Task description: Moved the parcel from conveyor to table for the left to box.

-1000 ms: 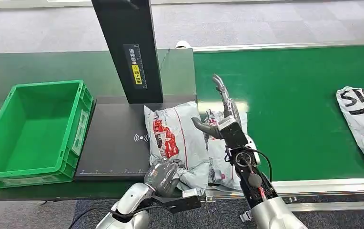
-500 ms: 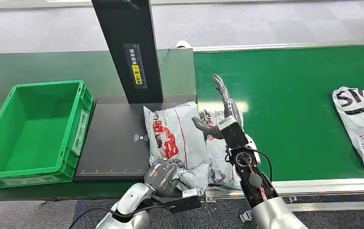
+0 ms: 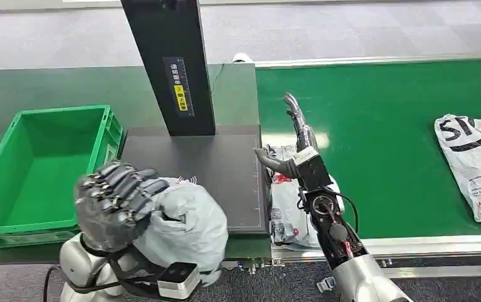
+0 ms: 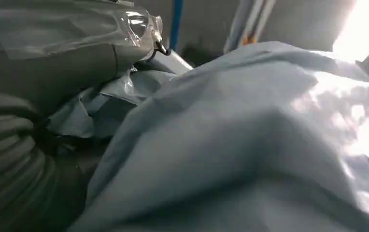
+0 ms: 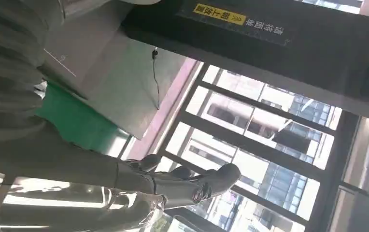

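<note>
- Green crate (image 3: 36, 170) at far left on the dark table (image 3: 68, 85), open top, standing just beside the black scanner pad (image 3: 213, 167).
- Left hand (image 3: 115, 201) raised close to the camera, in front of the crate's near right corner and the pad's near left edge; dark fingers (image 3: 121, 185) curled over and gripping a grey parcel (image 3: 184, 223).
- Parcel bunched up in that grip, lifted off the pad, bulging out to the right of the hand and hanging over the table's near edge; seen from the left wrist as crumpled grey plastic (image 4: 250, 140) pressed right against the thumb (image 4: 52, 77).
- Black post (image 3: 169, 63) with a yellow label rising upright from the back of the pad.
- Right hand (image 3: 291, 148) stretched out over the boundary between pad and green conveyor (image 3: 389, 126), fingers (image 3: 294, 116) spread and pointing away, thumb (image 3: 269, 160) jutting toward the pad; holding nothing, also plain from the right wrist (image 5: 182, 181).
- Second grey parcel (image 3: 288, 201) flat on the conveyor's near left corner, under and beside the right wrist, well apart from the left hand.
- Third parcel (image 3: 477, 163), white with black lettering, flat at the conveyor's far right, cut by the frame edge.
</note>
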Controlling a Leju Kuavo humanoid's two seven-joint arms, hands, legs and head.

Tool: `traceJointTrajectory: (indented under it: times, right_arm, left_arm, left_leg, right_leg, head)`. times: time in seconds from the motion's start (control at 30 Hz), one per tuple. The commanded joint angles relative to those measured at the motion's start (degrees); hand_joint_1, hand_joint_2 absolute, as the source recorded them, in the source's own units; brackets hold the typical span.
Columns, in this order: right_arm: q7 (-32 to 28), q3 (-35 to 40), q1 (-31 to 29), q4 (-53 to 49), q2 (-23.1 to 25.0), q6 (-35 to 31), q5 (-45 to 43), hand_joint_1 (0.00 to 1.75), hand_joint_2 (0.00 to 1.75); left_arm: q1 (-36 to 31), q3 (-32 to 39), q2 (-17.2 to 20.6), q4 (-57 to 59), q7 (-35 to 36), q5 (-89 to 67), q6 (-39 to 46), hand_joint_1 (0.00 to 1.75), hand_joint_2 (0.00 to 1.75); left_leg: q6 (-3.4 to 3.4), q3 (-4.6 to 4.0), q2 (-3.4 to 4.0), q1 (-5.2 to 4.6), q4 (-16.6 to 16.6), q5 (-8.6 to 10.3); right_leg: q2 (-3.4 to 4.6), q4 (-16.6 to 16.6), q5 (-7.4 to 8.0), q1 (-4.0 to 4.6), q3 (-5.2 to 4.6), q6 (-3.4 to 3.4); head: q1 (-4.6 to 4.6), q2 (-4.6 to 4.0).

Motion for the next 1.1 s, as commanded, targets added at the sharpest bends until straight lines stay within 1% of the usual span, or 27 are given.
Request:
traceJointTrajectory:
  times: [0.03, 0.1, 0.2, 0.33, 0.37, 0.4, 0.53, 0.7, 0.83, 0.87, 0.9, 0.93, 0.97, 1.03, 1.07, 1.1]
  right_arm:
    - [-0.07, 1.51, -3.24, 4.78, -0.26, -0.21, -0.07, 0.0, 1.75]
    - [-0.07, 1.55, -3.04, 4.64, -0.34, -0.31, -0.15, 0.0, 1.75]
    - [-0.07, 1.56, -2.34, 4.24, -0.82, -0.89, -0.48, 0.0, 1.75]
    - [-0.07, 1.25, -1.34, 3.2, -1.64, -1.54, -0.78, 0.0, 1.75]
    - [-0.04, 1.26, -1.26, 2.97, -1.74, -1.62, -0.73, 0.0, 1.75]
    - [-0.06, 1.15, -1.1, 2.74, -1.9, -1.51, -0.77, 0.0, 1.75]
    - [-0.01, 0.8, -0.18, 1.74, -2.26, -1.7, -0.75, 0.0, 1.75]
    - [-0.01, 0.8, -0.18, 1.74, -2.26, -1.7, -0.75, 0.0, 1.75]
    - [0.22, 0.44, 1.18, 0.08, -2.57, -1.85, -0.43, 0.0, 1.75]
    - [0.32, 0.31, 1.59, -0.45, -2.72, -1.89, -0.29, 0.0, 1.75]
    - [0.37, 0.26, 1.76, -0.66, -2.77, -1.85, -0.24, 0.0, 1.75]
    - [0.96, -0.34, 2.15, -1.0, -2.63, -2.18, 0.91, 0.0, 1.75]
    - [0.95, -0.42, 2.63, -1.59, -2.77, -1.73, 0.87, 0.0, 1.75]
    - [0.97, -0.61, 2.91, -1.95, -2.68, -1.37, 0.84, 0.0, 1.75]
    - [1.05, -0.6, 2.91, -1.9, -2.58, -1.37, 0.99, 0.0, 1.75]
    - [1.08, -0.5, 2.67, -1.61, -2.39, -1.14, 1.06, 0.0, 1.75]
  left_arm:
    - [-0.22, 2.64, 1.49, -7.08, -1.36, -0.33, -0.17, 1.75, 1.75]
    - [-0.52, 2.84, 1.39, -7.62, -1.36, -1.13, -0.17, 1.75, 1.75]
    - [-2.54, 5.2, 1.71, -8.15, -1.36, -3.08, -0.17, 1.75, 1.75]
    - [-5.12, 8.68, 2.28, -4.71, -1.36, -2.86, -0.17, 1.75, 1.75]
    - [-5.59, 9.02, 2.98, -3.78, -0.86, -2.55, -0.17, 1.75, 1.75]
    - [-5.64, 9.88, 2.16, -3.15, -1.36, -2.85, -0.17, 1.75, 1.75]
    - [-6.11, 13.16, 1.36, -2.87, -1.36, -3.63, -0.17, 1.75, 1.75]
    - [-6.11, 13.16, 1.36, -2.87, -1.36, -3.63, -0.17, 1.75, 1.75]
    - [-7.7, 20.58, 0.13, -0.44, -1.36, -6.88, -0.17, 1.75, 1.75]
    - [-9.03, 23.67, 0.05, 1.94, -1.36, -7.77, -0.17, 1.75, 1.75]
    - [-9.87, 25.62, -0.07, 3.31, -1.36, -8.46, -0.17, 1.75, 1.75]
    - [-11.92, 29.6, -0.12, 7.21, -1.36, -9.81, -0.17, 1.75, 1.75]
    - [-14.78, 32.99, 1.07, 11.54, 2.08, -13.32, -0.17, 1.75, 1.75]
    - [-16.95, 32.57, 4.92, 15.98, 8.32, -14.41, -0.17, 1.75, 1.75]
    - [-18.27, 31.86, 7.86, 20.22, 14.31, -16.37, -0.17, 1.75, 1.75]
    - [-18.76, 31.32, 10.7, 21.8, 17.76, -16.83, -0.17, 1.75, 1.75]
  left_leg:
    - [0.12, 0.03, -0.03, 0.0, 0.0, -0.01]
    - [0.14, 0.08, -0.01, 0.0, 0.0, -0.03]
    - [0.11, 0.05, -0.05, 0.01, 0.02, -0.02]
    - [0.1, 0.08, -0.11, 0.02, 0.01, 0.0]
    - [0.15, 0.12, -0.17, 0.02, -0.02, 0.01]
    - [0.14, 0.1, -0.15, 0.02, -0.01, 0.01]
    - [0.11, 0.07, -0.11, -0.01, 0.0, 0.01]
    - [0.14, 0.1, -0.12, 0.01, -0.01, 0.01]
    - [0.1, 0.07, -0.09, -0.01, 0.0, 0.01]
    - [0.16, 0.14, -0.12, 0.0, -0.04, 0.02]
    - [0.12, 0.12, -0.12, -0.01, -0.03, 0.02]
    - [0.09, 0.1, -0.1, -0.03, -0.02, 0.03]
    - [0.15, 0.15, -0.13, -0.01, -0.06, 0.05]
    - [0.14, 0.16, -0.16, 0.0, -0.07, 0.08]
    - [0.09, 0.13, -0.15, -0.01, -0.06, 0.08]
    - [0.06, 0.14, -0.1, -0.04, -0.05, 0.06]
  right_leg:
    - [-0.05, -0.03, 0.02, 0.04, 0.04, -0.15]
    - [-0.02, -0.04, 0.02, 0.05, 0.09, -0.19]
    - [-0.07, -0.01, 0.0, 0.05, 0.06, -0.18]
    - [-0.13, -0.03, -0.01, 0.05, 0.07, -0.17]
    - [-0.2, -0.06, -0.01, 0.07, 0.14, -0.24]
    - [-0.17, -0.06, 0.0, 0.06, 0.1, -0.2]
    - [-0.14, -0.04, 0.0, 0.02, 0.07, -0.12]
    - [-0.17, -0.06, -0.01, 0.06, 0.11, -0.2]
    - [-0.13, -0.02, -0.01, 0.02, 0.05, -0.14]
    - [-0.17, -0.08, 0.0, 0.06, 0.13, -0.23]
    - [-0.16, -0.04, 0.0, 0.03, 0.1, -0.18]
    - [-0.14, -0.02, 0.0, 0.0, 0.06, -0.14]
    - [-0.18, -0.07, 0.02, 0.04, 0.12, -0.23]
    - [-0.21, -0.07, 0.03, 0.06, 0.13, -0.26]
    - [-0.2, -0.03, 0.01, 0.03, 0.09, -0.21]
    - [-0.14, 0.0, 0.0, -0.01, 0.07, -0.14]
  head:
    - [0.0, 0.0]
    - [0.0, 0.0]
    - [0.0, 0.0]
    - [-0.02, 0.0]
    - [-0.02, 0.0]
    - [0.0, 0.0]
    - [-0.02, 0.0]
    - [-0.02, 0.0]
    - [-0.02, 0.0]
    - [-0.02, 0.0]
    - [0.0, 0.0]
    - [0.0, 0.0]
    - [0.0, 0.0]
    - [-0.02, 0.0]
    - [0.0, 0.0]
    - [0.0, 0.0]
